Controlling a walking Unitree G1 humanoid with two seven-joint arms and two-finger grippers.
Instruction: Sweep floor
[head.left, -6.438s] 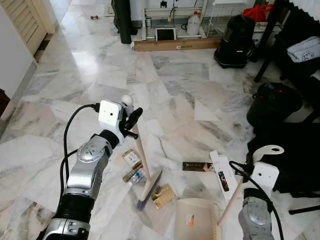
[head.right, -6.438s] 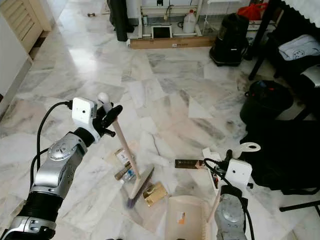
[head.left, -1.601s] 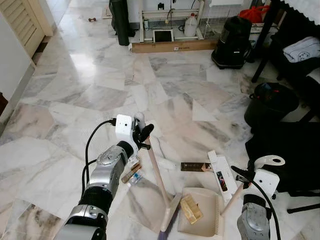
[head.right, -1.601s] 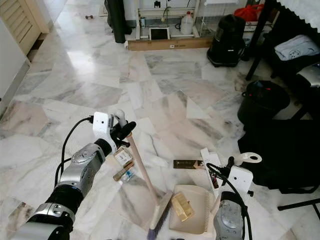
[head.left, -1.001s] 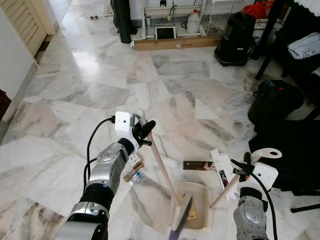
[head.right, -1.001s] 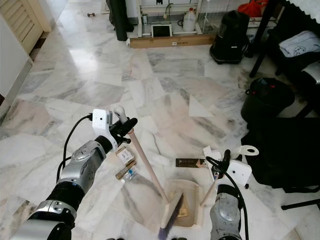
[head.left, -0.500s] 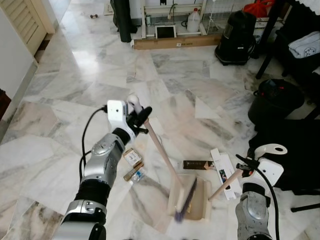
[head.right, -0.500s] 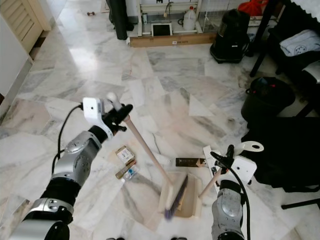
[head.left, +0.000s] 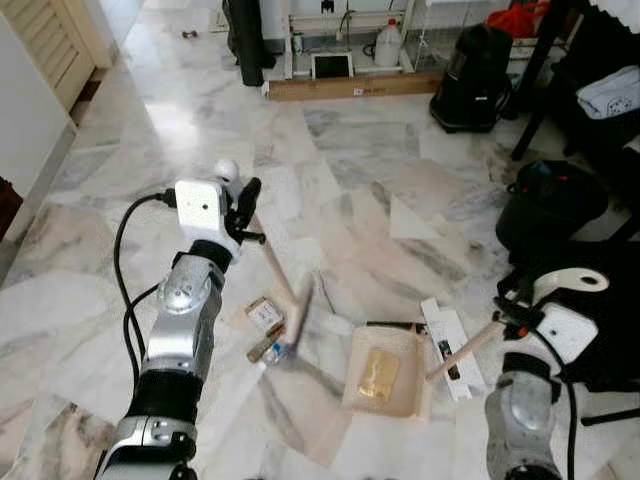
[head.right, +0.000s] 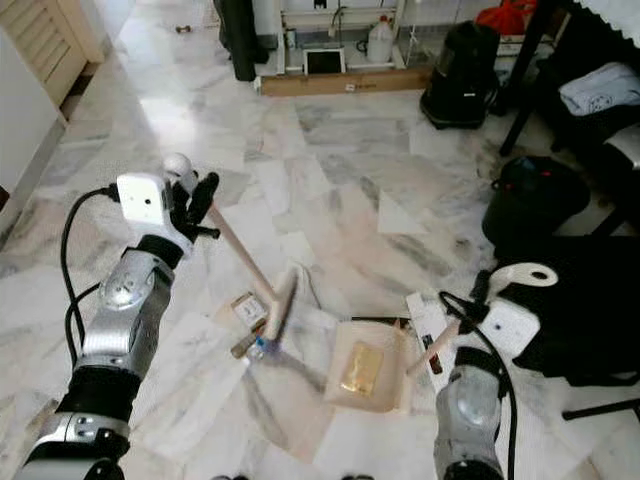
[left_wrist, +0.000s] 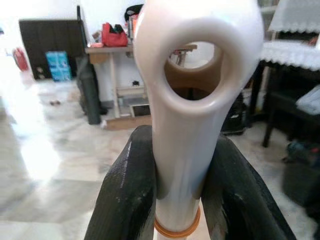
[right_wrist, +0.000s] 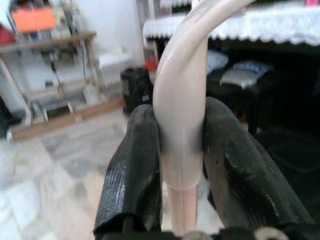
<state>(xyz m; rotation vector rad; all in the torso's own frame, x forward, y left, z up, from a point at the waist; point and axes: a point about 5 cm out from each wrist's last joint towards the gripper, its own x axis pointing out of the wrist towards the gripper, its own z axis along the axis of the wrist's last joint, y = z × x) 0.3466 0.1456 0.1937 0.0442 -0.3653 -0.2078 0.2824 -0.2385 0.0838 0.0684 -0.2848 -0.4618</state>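
The left pincer (head.left: 243, 213) clamped the broom (head.left: 297, 310) handle, head beside remaining litter (head.left: 264, 316); the right pincer (head.left: 512, 318) gripped the dustpan (head.left: 385, 370), steadying it to receive.

Daylight fills the room evenly, and the marble floor (head.left: 330, 170) throws back a bright glare patch just beside the louvred door (head.left: 45, 40). The dark furniture at the far side from that door sits in deep shade with little detail. The broom head (head.left: 300, 305) is smeared by motion blur. In both wrist views the near handles are sharp enough while the room behind them is soft and washed out.
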